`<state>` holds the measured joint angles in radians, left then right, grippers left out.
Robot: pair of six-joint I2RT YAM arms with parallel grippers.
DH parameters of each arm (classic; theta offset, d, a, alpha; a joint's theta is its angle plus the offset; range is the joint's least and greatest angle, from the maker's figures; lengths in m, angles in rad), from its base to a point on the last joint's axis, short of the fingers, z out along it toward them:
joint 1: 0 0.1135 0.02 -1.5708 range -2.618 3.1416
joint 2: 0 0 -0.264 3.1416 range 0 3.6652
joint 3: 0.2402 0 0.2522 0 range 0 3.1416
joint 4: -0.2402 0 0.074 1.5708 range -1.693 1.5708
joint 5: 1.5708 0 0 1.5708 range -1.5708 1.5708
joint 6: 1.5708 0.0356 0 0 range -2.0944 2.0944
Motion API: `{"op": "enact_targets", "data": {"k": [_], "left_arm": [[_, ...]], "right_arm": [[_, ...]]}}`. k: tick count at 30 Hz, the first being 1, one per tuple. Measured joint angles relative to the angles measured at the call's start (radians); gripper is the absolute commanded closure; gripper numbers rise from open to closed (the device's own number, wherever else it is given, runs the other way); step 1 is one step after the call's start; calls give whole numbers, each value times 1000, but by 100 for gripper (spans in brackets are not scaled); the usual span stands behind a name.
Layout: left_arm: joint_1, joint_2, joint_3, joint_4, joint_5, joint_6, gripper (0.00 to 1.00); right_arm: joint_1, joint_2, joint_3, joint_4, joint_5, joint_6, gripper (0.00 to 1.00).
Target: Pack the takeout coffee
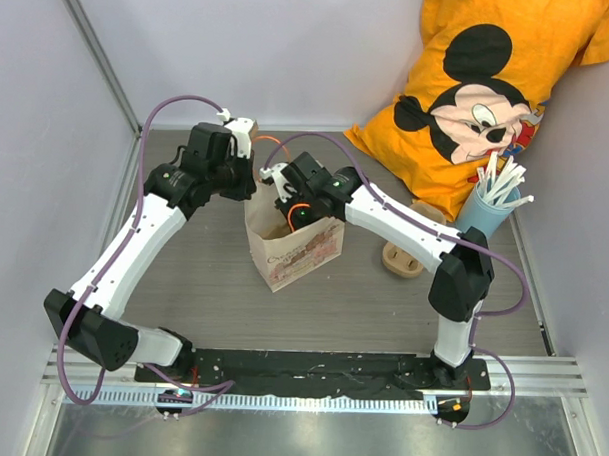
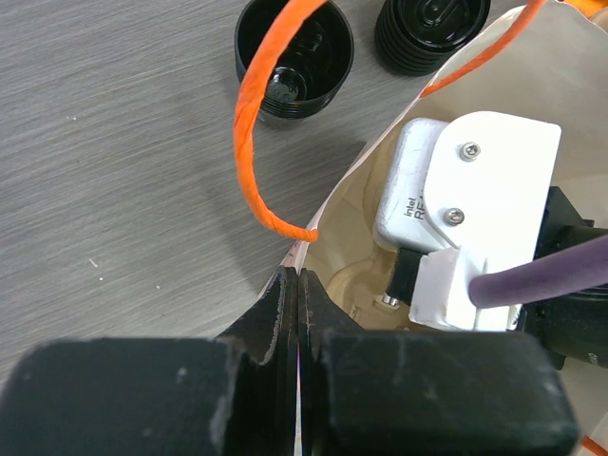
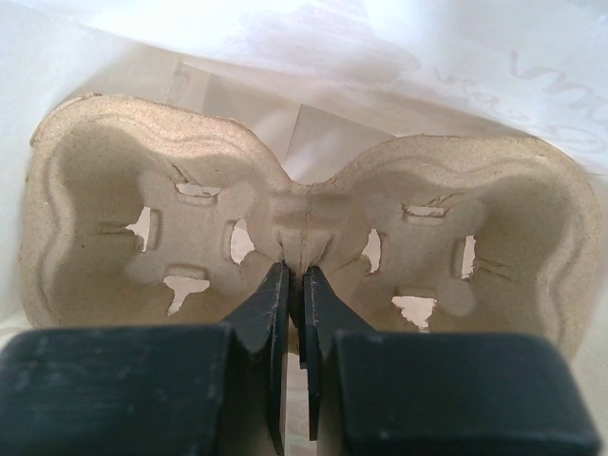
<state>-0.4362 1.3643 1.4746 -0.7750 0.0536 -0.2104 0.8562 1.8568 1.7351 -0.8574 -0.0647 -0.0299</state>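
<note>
The black coffee cup (image 2: 293,59) stands open and dark inside on the table beyond the brown paper bag (image 1: 296,250), with a ribbed black lid (image 2: 429,33) beside it. Both are hidden under the arms in the top view. My left gripper (image 2: 299,285) is shut on the bag's rim (image 2: 328,204), next to its orange handle (image 2: 255,142). My right gripper (image 3: 295,277) is down inside the bag, shut on the middle ridge of the beige pulp cup carrier (image 3: 104,218). The right wrist's white camera housing (image 2: 475,209) fills the bag's mouth.
A light blue cup of white straws (image 1: 488,207) stands at the right. A small beige object (image 1: 403,259) lies on the table beside it. An orange Mickey Mouse cushion (image 1: 489,94) leans at the back right. White walls close the left and back.
</note>
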Motion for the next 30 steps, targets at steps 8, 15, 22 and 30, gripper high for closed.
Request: {"op": "enact_targets", "data": {"k": [8, 15, 22, 30], "left_arm": [[0, 0, 0, 0, 1, 0, 99], [0, 0, 0, 0, 3, 0, 99], [0, 0, 0, 0, 7, 0, 100], [0, 0, 0, 0, 10, 0, 100]], "right_arm": [[0, 4, 0, 1, 0, -2, 99], [0, 8, 0, 5, 1, -3, 99], [0, 9, 0, 6, 1, -3, 98], [0, 9, -1, 11, 0, -3, 84]]}}
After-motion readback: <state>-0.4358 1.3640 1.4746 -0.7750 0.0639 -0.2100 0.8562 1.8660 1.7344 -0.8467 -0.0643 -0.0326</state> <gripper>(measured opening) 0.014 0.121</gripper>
